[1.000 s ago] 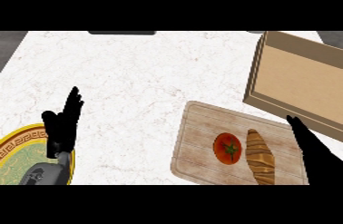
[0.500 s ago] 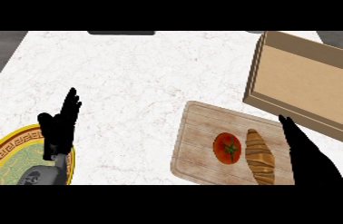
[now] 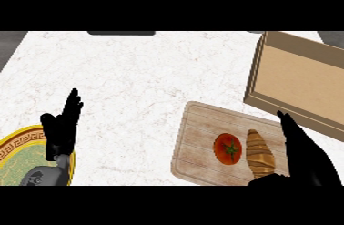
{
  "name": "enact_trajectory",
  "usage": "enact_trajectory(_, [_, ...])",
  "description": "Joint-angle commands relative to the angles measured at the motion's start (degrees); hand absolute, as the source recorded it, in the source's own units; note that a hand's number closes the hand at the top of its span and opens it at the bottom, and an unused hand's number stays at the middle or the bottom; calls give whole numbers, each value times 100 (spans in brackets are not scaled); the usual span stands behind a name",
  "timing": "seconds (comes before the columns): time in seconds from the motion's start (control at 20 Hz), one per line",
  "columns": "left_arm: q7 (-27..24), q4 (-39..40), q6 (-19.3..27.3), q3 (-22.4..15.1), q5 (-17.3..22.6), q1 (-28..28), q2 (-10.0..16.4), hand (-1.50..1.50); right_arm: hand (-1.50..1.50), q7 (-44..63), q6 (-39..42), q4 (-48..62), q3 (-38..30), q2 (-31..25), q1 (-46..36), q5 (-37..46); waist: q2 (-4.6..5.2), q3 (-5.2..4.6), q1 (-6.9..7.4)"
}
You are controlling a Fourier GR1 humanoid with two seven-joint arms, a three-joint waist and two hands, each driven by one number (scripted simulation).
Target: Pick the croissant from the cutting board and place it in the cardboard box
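Lying on the cutting board (image 3: pixel 198 137), croissant (image 3: pixel 260 153) was ungrasped; right hand (image 3: pixel 302 151) hovered beside it, fingers straight, empty; cardboard box (image 3: pixel 302 83) placement pending.

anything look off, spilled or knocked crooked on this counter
Nothing looks spilled or damaged. The croissant and tomato lie side by side on the cutting board. The board and the cardboard box both sit at a slant on the counter, which looks like plain placement rather than a mishap.
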Motion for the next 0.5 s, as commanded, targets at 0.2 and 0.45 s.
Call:
enact_trajectory(0.2, [-89,-25,-286,192,158,141,85,0,-150,1087,766,135,-89,252,-42,164,-9,-1,-17])
enact_trajectory(0.45, [93,-98,-233,171,9,63,117,0,-150,869,570,800,108,707,-243,565,-5,4,20])
